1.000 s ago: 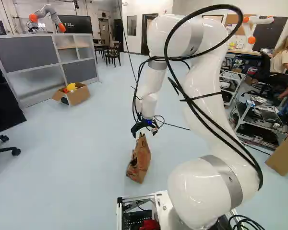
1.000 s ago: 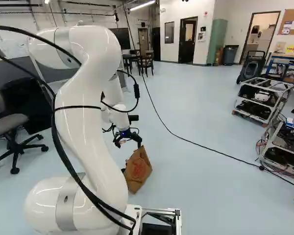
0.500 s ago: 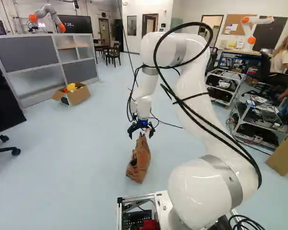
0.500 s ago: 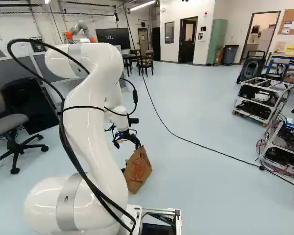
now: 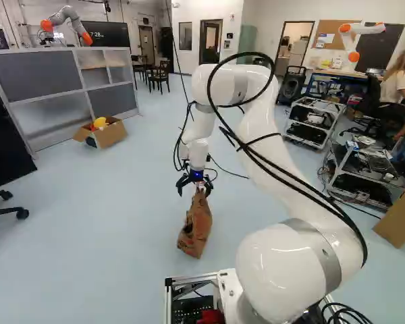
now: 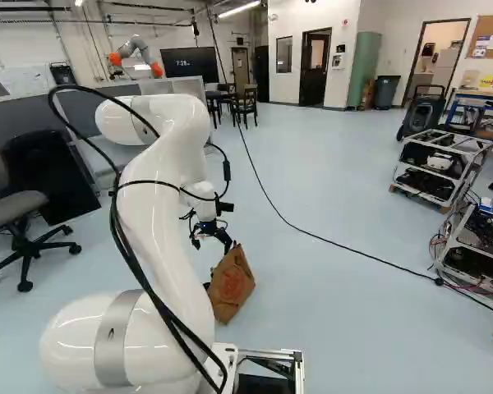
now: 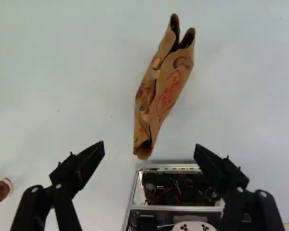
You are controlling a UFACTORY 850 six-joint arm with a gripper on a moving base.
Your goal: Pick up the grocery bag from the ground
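Note:
In the left base view my gripper (image 5: 195, 183) hangs just over the top of the brown paper grocery bag (image 5: 196, 226), which stands on the floor (image 5: 121, 223) ahead of the base. The right base view shows the bag (image 6: 231, 286) with a red print on its side. In the wrist view the gripper (image 7: 149, 150) has its two fingers wide apart with nothing held. There the bag (image 7: 164, 89) lies ahead of the fingers, its folded top seen from above, and its near end reaches toward the gap between them.
The base's open metal frame (image 7: 176, 209) lies beneath the fingers. A cardboard box with toys (image 5: 104, 133) sits by a grey partition (image 5: 40, 81). Wire carts (image 6: 444, 168) stand at the right, an office chair (image 6: 16, 213) at the left. Another robot (image 5: 66, 20) is behind the partition.
My arm has shifted left in the left base view and sunk at its elbow. The gripper has turned and now hangs closer to upright over the bag. Base and bag have not moved.

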